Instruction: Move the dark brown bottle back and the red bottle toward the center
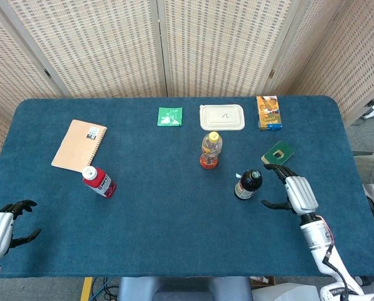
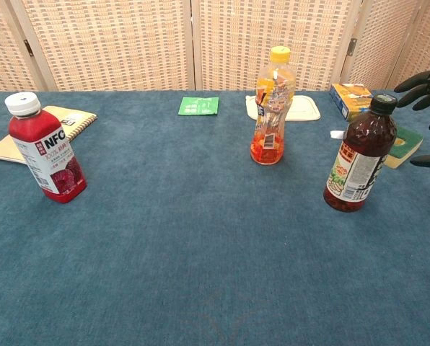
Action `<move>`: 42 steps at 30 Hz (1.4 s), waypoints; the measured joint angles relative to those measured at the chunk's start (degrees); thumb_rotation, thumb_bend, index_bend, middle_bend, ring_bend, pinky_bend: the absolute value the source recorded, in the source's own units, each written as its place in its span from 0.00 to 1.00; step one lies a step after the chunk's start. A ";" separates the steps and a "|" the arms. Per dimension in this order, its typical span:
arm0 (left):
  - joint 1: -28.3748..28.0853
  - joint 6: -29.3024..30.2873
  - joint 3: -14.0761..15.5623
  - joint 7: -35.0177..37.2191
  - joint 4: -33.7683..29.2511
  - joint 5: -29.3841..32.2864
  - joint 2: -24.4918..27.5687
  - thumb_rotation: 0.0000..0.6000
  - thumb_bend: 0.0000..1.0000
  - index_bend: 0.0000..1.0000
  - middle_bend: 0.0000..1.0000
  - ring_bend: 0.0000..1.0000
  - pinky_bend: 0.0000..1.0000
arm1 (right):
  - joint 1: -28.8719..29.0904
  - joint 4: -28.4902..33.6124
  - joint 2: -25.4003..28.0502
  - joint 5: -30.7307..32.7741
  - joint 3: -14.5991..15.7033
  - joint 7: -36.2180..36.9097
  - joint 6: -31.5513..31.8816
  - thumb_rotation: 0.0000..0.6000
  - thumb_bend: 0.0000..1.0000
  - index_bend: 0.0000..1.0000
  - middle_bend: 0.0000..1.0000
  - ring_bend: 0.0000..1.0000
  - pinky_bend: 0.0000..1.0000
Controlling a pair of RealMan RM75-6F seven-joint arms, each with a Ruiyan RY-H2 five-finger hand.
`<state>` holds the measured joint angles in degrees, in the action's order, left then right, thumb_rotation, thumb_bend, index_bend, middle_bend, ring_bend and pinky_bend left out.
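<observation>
The dark brown bottle (image 1: 248, 184) (image 2: 361, 157) stands upright right of the table's middle, dark cap on. My right hand (image 1: 292, 190) (image 2: 426, 108) hovers just to its right, fingers spread, a short gap between them and the bottle. The red bottle (image 1: 98, 181) (image 2: 44, 150), white-capped, stands upright at the left near the notebook. My left hand (image 1: 1, 227) hangs off the front left corner, fingers apart, holding nothing.
An orange-drink bottle (image 1: 209, 150) (image 2: 272, 107) stands mid-table behind the brown one. A tan notebook (image 1: 78, 145) lies at the left; a green packet (image 1: 169, 116), white lidded container (image 1: 221, 116), orange box (image 1: 268, 112) and green card (image 1: 277, 155) lie toward the back and right.
</observation>
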<state>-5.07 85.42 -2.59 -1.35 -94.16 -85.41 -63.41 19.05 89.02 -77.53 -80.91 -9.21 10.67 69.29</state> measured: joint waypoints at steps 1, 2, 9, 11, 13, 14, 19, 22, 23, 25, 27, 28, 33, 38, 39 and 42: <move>-0.02 -0.08 0.01 0.07 -0.05 0.02 0.03 1.00 0.11 0.36 0.45 0.44 0.62 | 0.13 -0.29 -0.21 0.15 -0.05 0.15 -0.09 1.00 0.00 0.20 0.23 0.20 0.34; -0.02 -0.10 0.01 0.11 -0.09 0.03 0.06 1.00 0.11 0.36 0.45 0.44 0.62 | 0.29 -0.67 -0.48 0.36 -0.12 0.38 -0.25 1.00 0.00 0.20 0.23 0.19 0.34; 0.01 -0.17 0.08 0.12 -0.24 0.07 0.13 1.00 0.11 0.36 0.45 0.44 0.62 | 1.59 -3.35 -2.56 1.53 -0.45 1.24 -1.74 1.00 0.00 0.20 0.22 0.19 0.33; 0.04 -0.18 0.06 0.18 -0.25 0.15 0.17 1.00 0.11 0.36 0.45 0.44 0.62 | 2.12 -4.20 -3.35 1.85 -0.54 1.33 -2.31 1.00 0.00 0.20 0.22 0.19 0.33; 0.04 -0.17 0.02 0.26 -0.24 0.21 0.21 1.00 0.11 0.36 0.45 0.44 0.62 | 2.56 -4.82 -3.99 2.10 -0.65 1.37 -2.71 1.00 0.00 0.20 0.22 0.19 0.33; 0.05 -0.18 0.01 0.32 -0.24 0.24 0.24 1.00 0.11 0.36 0.45 0.44 0.62 | 2.85 -5.15 -4.37 2.27 -0.72 1.43 -2.99 1.00 0.00 0.20 0.22 0.19 0.33; 0.09 -0.12 -0.09 0.59 -0.31 0.37 0.42 1.00 0.11 0.36 0.45 0.44 0.62 | 3.79 -6.13 -5.44 2.73 -0.91 1.76 -3.90 1.00 0.00 0.20 0.22 0.19 0.33; 0.10 -0.15 -0.11 0.67 -0.32 0.41 0.48 1.00 0.11 0.36 0.45 0.44 0.62 | 4.19 -6.61 -5.91 2.90 -0.91 1.98 -4.30 1.00 0.00 0.20 0.22 0.19 0.33; 0.10 -0.16 -0.11 0.67 -0.33 0.42 0.49 1.00 0.11 0.36 0.45 0.44 0.62 | 4.29 -6.77 -6.05 2.91 -0.86 2.02 -4.38 1.00 0.00 0.20 0.22 0.19 0.33; 0.11 -0.15 -0.10 0.67 -0.36 0.40 0.52 1.00 0.11 0.36 0.45 0.44 0.62 | 4.43 -7.05 -6.27 2.93 -0.81 2.04 -4.47 1.00 0.00 0.20 0.22 0.19 0.33; 0.13 -0.13 -0.09 0.67 -0.40 0.39 0.54 1.00 0.11 0.36 0.45 0.44 0.62 | 4.62 -7.38 -6.56 2.97 -0.77 2.15 -4.60 1.00 0.00 0.20 0.22 0.19 0.33; 0.13 -0.13 -0.08 0.66 -0.43 0.38 0.54 1.00 0.11 0.36 0.45 0.44 0.62 | 4.69 -7.52 -6.68 2.99 -0.76 2.22 -4.64 1.00 0.00 0.20 0.22 0.19 0.33; 0.10 -0.30 -0.06 0.60 -0.47 0.46 0.55 1.00 0.11 0.36 0.45 0.44 0.62 | 5.23 -8.66 -7.71 3.01 -0.69 2.55 -5.01 1.00 0.00 0.20 0.22 0.19 0.33; 0.10 -0.41 -0.12 0.81 -0.55 0.68 0.67 1.00 0.11 0.36 0.45 0.44 0.62 | 5.63 -10.14 -9.12 2.96 -0.72 2.60 -4.78 1.00 0.00 0.20 0.27 0.19 0.33; 0.10 -0.45 -0.12 0.88 -0.58 0.72 0.72 1.00 0.11 0.36 0.45 0.44 0.62 | 5.67 -10.43 -9.43 2.96 -0.74 2.55 -4.63 1.00 0.00 0.21 0.28 0.19 0.33; 0.12 -0.45 -0.14 0.95 -0.66 0.76 0.82 1.00 0.11 0.36 0.45 0.44 0.62 | 5.75 -11.34 -10.36 2.97 -0.95 2.35 -3.84 1.00 0.00 0.25 0.32 0.23 0.35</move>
<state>-4.96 84.97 -2.74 -0.40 -94.82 -84.66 -62.59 24.80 77.69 -87.89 -77.94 -10.16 13.02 65.45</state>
